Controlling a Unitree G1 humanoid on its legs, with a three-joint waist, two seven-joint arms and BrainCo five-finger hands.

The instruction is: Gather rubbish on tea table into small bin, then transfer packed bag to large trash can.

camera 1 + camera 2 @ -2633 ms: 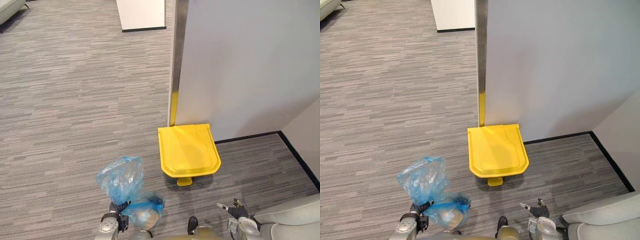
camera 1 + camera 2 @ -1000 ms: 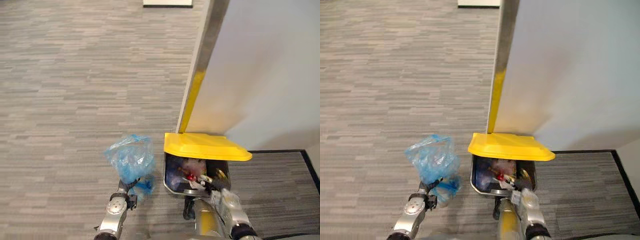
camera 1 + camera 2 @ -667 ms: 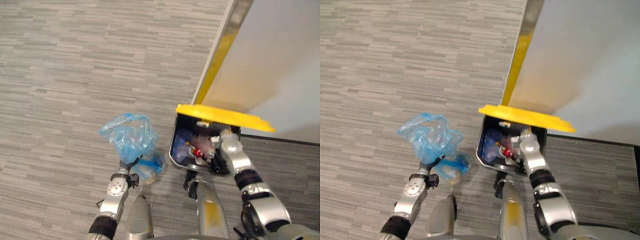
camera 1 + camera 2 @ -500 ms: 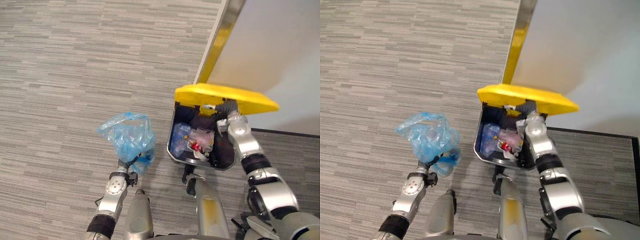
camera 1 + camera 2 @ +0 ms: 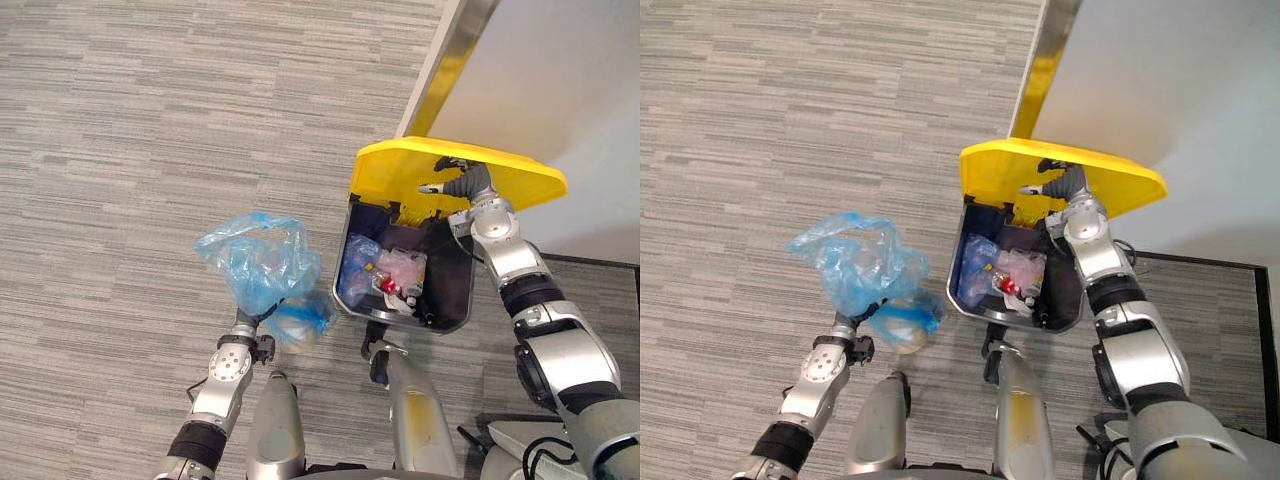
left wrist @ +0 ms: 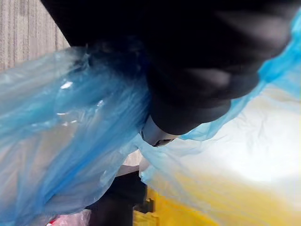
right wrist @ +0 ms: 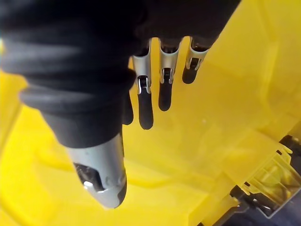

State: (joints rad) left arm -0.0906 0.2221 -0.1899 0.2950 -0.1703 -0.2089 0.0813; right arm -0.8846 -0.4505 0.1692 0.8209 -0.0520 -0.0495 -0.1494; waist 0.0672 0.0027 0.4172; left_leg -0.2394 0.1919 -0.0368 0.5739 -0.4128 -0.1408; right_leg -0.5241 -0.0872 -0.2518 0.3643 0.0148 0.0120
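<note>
A big dark trash can [image 5: 448,300] with a yellow lid [image 5: 520,185] stands against the wall, several pieces of rubbish lying inside it. My right hand [image 5: 462,182] reaches over the can, its straight fingers [image 7: 146,106] pressed to the underside of the lid [image 7: 225,117] and holding it tipped up. The hand is open. Left of the can, my left hand [image 5: 243,345] is shut on the gathered neck of a blue plastic bag [image 5: 262,262] that bulges with rubbish above the carpet. In the left wrist view the blue bag [image 6: 70,141] wraps round the hand.
A pale wall panel [image 5: 570,80] with a metal edge strip [image 5: 455,50] rises behind the can. Grey striped carpet [image 5: 140,130] spreads out to the left. A black skirting line [image 5: 600,265] runs along the wall at the right.
The lid, shut at first, has been lifted by my right hand and now stands higher than half a second ago. The camera has tilted down. The bag stays in my left hand.
</note>
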